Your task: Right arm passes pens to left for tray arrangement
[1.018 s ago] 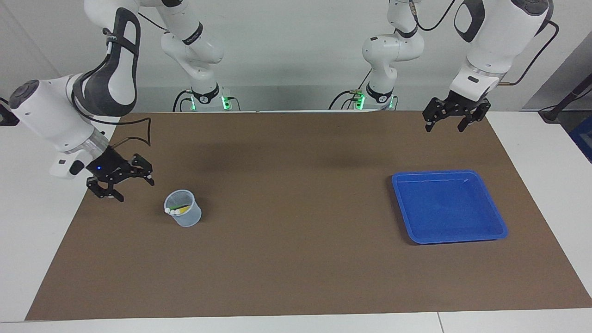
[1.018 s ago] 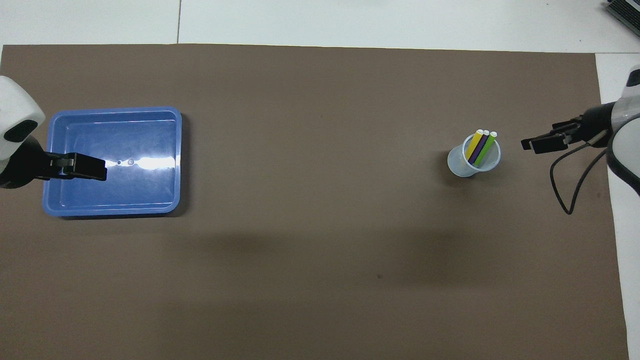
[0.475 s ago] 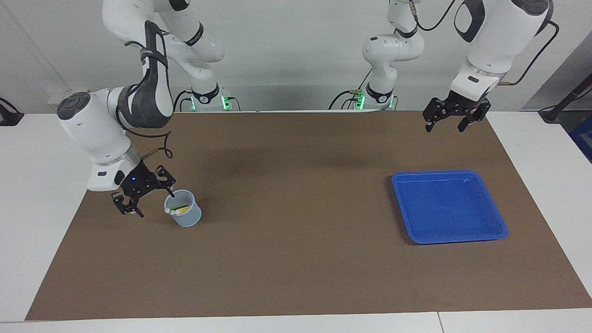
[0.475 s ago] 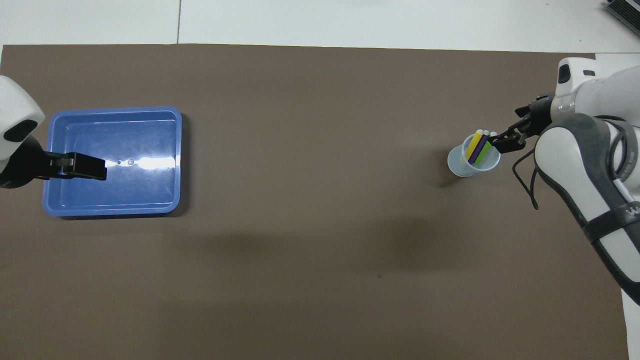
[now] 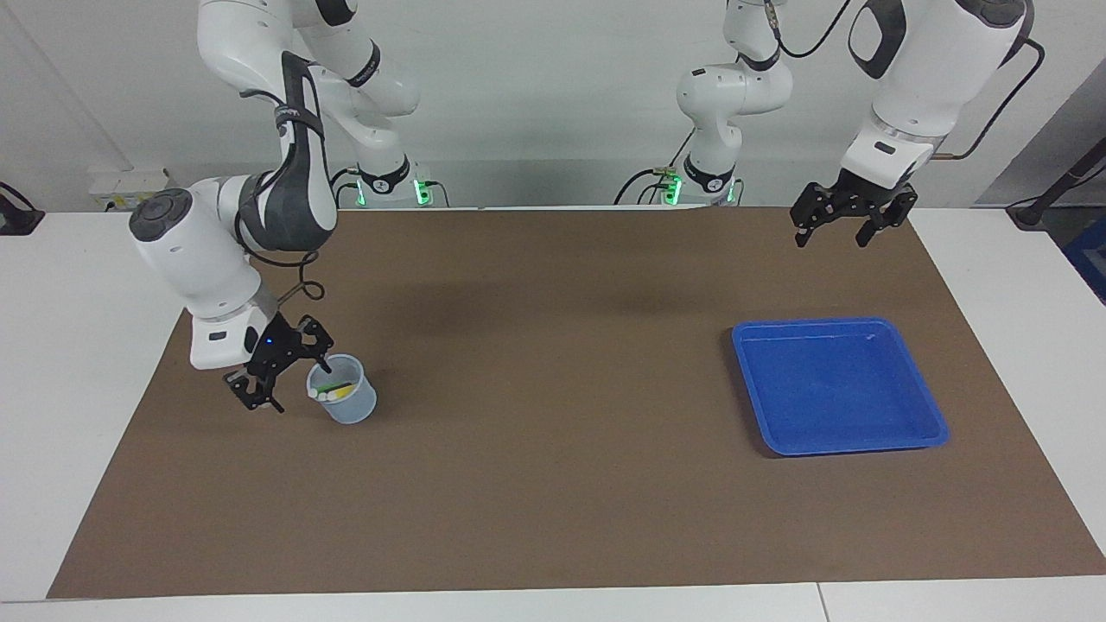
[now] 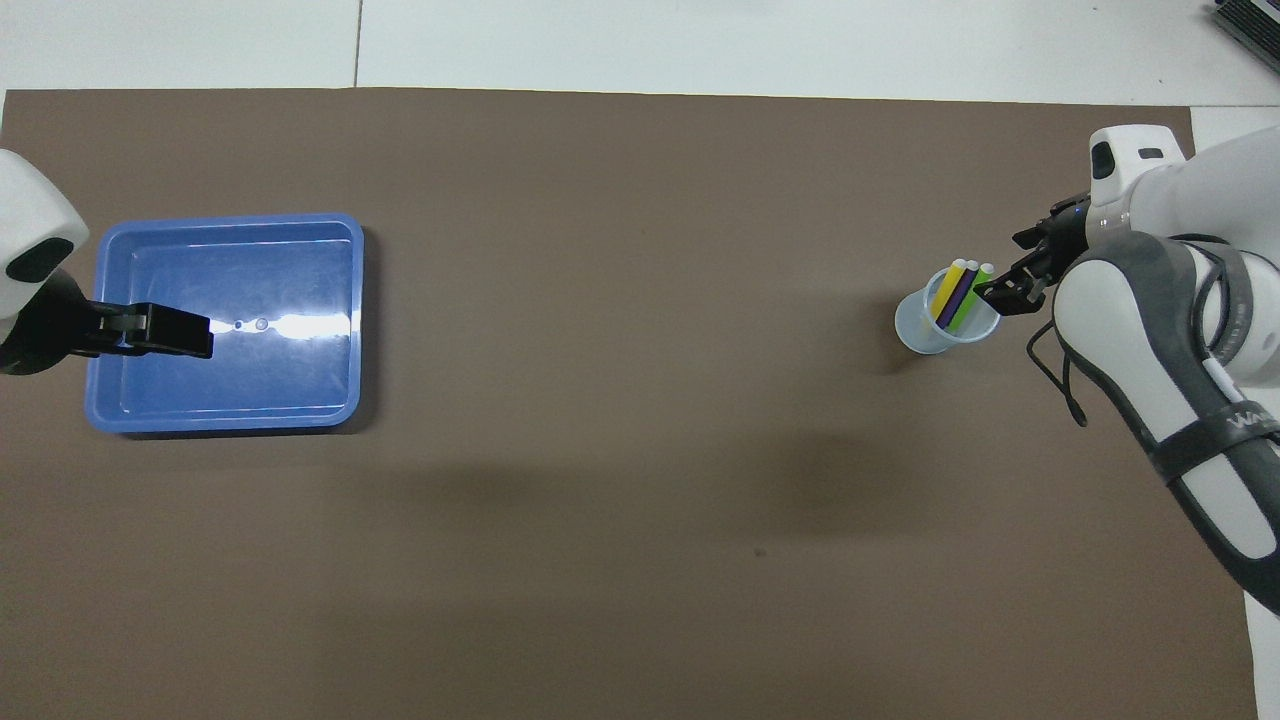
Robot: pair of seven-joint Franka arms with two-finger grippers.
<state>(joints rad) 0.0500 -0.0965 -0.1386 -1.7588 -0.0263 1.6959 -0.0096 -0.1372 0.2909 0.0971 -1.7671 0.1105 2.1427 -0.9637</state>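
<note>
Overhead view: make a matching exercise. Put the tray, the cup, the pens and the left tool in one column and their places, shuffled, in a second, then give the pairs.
Things:
1. blue tray
2. translucent cup
3. pens
4. left tool

Places:
A. standing in the cup
B. raised, waiting at its own end of the mat
C. on the mat at the right arm's end, beside the right tool
D. on the mat at the left arm's end, nothing in it

Pairs: 1-D, 2-C, 3-A, 4-B
</note>
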